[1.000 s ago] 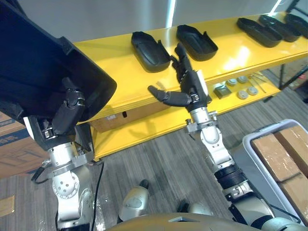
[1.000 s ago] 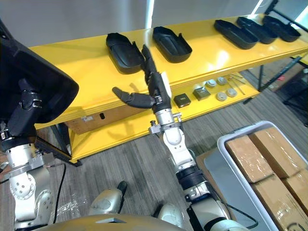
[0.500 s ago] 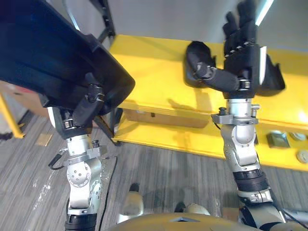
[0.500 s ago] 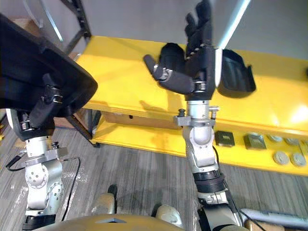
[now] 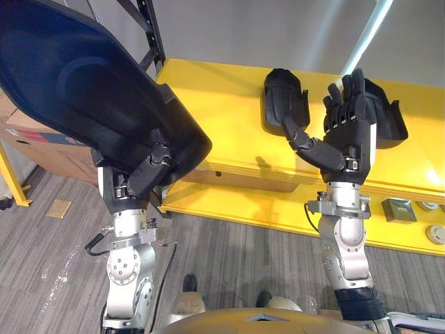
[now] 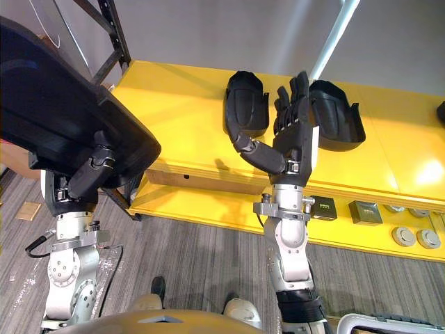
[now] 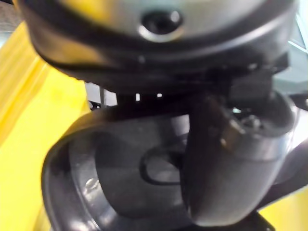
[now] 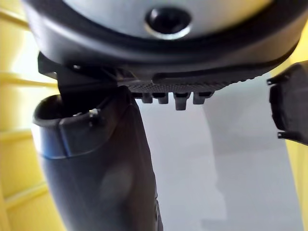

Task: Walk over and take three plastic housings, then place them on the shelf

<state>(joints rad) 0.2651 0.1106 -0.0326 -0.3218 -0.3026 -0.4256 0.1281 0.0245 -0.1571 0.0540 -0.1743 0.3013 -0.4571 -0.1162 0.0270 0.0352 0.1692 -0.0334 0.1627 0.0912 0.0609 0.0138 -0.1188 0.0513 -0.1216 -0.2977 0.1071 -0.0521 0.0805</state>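
My left hand (image 5: 142, 174) is shut on the rim of a large black plastic housing (image 5: 83, 104), held up at the left before the yellow shelf (image 5: 222, 118); its thumb (image 7: 226, 159) presses inside the shell (image 7: 120, 178). Two more black housings lie on the shelf top: one (image 5: 284, 103) in the middle and one (image 5: 386, 120) partly behind my right hand. That right hand (image 5: 348, 132) is raised open and empty in front of the shelf, fingers straight, thumb (image 8: 106, 168) sticking out toward the left.
The shelf's lower level (image 6: 368, 233) carries small grey and black parts (image 6: 365, 212) at the right. A black rack post (image 5: 149, 35) rises at the shelf's left end. A cardboard box (image 5: 42, 136) stands at the far left on the grey wood floor.
The camera has swung, shifting the whole scene. My right hand has come higher and slightly right. The left hand keeps its hold on the big housing.
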